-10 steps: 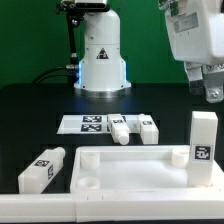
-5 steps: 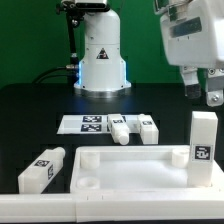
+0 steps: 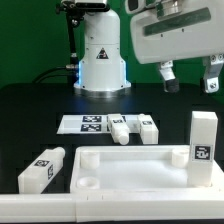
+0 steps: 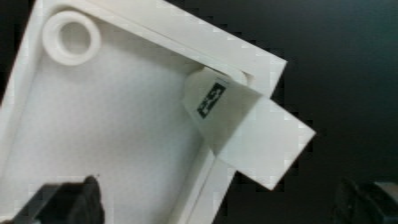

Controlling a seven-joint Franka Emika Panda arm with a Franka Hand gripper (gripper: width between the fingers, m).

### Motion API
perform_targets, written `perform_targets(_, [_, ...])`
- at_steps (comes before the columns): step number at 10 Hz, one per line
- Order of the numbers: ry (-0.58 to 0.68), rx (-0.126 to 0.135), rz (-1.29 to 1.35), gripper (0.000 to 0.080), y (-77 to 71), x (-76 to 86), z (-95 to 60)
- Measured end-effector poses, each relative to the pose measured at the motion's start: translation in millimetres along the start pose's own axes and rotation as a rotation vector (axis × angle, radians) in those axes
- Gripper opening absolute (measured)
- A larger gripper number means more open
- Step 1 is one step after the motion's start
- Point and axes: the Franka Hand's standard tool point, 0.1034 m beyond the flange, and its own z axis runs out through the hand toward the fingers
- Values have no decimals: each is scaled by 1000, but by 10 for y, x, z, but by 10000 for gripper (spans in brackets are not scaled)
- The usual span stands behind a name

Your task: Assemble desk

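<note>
The white desk tabletop (image 3: 130,170) lies flat at the front of the table, with round corner sockets. One tagged leg (image 3: 203,136) stands upright in its corner on the exterior view's right. Two legs (image 3: 120,129) (image 3: 148,127) lie behind the tabletop, and another leg (image 3: 42,168) lies to its left. My gripper (image 3: 190,80) hangs open and empty, high above and behind the upright leg. In the wrist view the tabletop (image 4: 107,130), a socket (image 4: 71,37) and the upright leg (image 4: 249,130) show far below my gripper (image 4: 217,208), whose dark fingers (image 4: 63,205) stand wide apart.
The marker board (image 3: 88,123) lies behind the tabletop, next to the lying legs. The robot's white base (image 3: 100,55) stands at the back with cables at the left. The table surface is black.
The hand has turned and shifted toward the exterior view's left, so both fingers now show spread apart. The desk parts have not moved.
</note>
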Motion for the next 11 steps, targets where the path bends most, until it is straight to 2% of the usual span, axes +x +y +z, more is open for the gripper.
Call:
perform_targets(3, [-3,-6,-274,649,23,14,19])
perform_targets(4, [-20,-22,-423,649,67,0,39])
perform_targets(5, [-31,-26,-581,649,95,21,26])
perform_targets(6, [-32,-23,-662,649,107,28,8])
perform_targets(11, [-32,-26,-630,649,114,27,29])
